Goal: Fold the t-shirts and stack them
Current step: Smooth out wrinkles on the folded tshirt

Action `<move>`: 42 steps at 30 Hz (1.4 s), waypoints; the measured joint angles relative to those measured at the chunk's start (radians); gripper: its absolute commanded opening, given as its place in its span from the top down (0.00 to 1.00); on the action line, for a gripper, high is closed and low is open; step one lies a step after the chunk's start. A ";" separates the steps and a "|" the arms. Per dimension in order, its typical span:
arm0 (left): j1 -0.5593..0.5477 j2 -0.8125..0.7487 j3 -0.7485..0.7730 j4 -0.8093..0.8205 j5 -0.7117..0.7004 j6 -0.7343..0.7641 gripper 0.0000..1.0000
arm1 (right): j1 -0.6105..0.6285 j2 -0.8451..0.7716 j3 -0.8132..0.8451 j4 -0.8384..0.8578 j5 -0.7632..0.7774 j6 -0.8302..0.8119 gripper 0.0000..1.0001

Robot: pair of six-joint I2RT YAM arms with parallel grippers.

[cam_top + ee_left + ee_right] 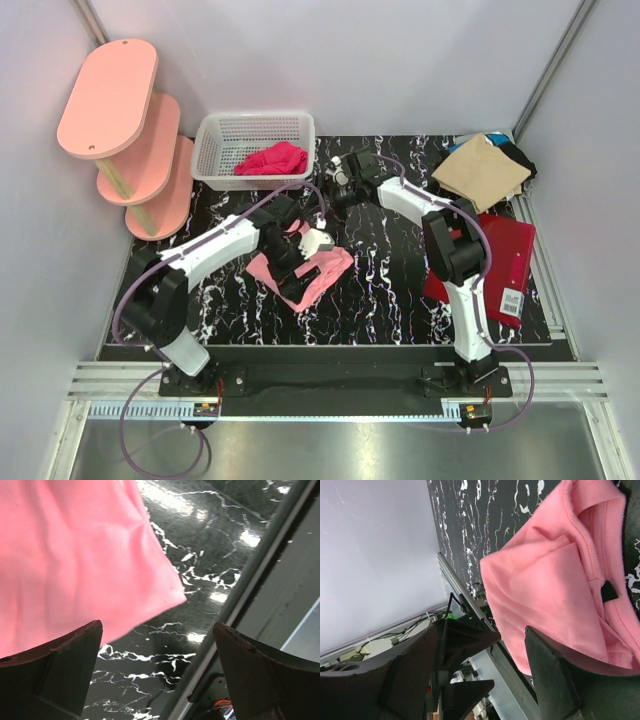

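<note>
Black marbled table (400, 290) fills the overhead view: the pink t-shirt (325, 272) lies crumpled left of centre beneath the left gripper (300, 262), with the right gripper (345, 182) poised farther back near the basket (210, 160). Left wrist view: fingers (65, 660) spread wide, the shirt lying beyond them, ungripped. Right wrist view: fingers (555, 680) parted, empty, facing the shirt.

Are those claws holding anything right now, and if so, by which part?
Nothing is held. The left gripper and the right gripper are both open and empty; the pink shirt lies loose beside the left one.
</note>
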 measured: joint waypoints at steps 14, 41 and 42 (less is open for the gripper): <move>-0.003 0.195 0.035 0.059 -0.054 0.054 0.01 | 0.006 0.203 0.039 0.053 -0.071 0.035 0.23; 0.068 -0.023 -0.028 -0.054 -0.132 0.174 0.01 | -0.013 -0.007 -0.219 0.012 0.060 -0.094 0.16; 0.069 -0.040 -0.008 -0.070 -0.128 0.171 0.01 | -0.022 -0.021 -0.220 0.005 0.082 -0.109 0.16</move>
